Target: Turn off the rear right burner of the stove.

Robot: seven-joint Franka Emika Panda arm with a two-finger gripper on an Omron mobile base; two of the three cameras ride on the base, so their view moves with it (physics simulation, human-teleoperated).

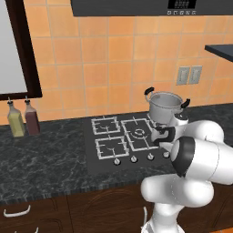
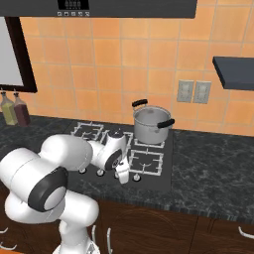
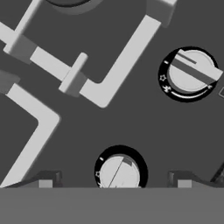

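The stove [image 1: 93, 164] is lying flat in the dark counter [image 1: 41, 164], and the gripper [image 2: 123, 176] is hanging low over its front edge, right above the knob row. In the hand view the fingertips [image 3: 46, 181] are standing wide apart with one knob [image 3: 120, 172] sitting between them, open black surface on either side, nothing held. A second knob [image 3: 191, 72] is sitting further off, clear of the nearest grate [image 3: 100, 87] corner. The rear right burner [image 2: 150, 142] is lying at the stove's back, right corner, and a steel pot [image 2: 151, 123] is standing on it, handles reaching past the grate. Left of the stove, two bottles [image 1: 23, 118] are standing against the tiled wall, well apart from the arm.
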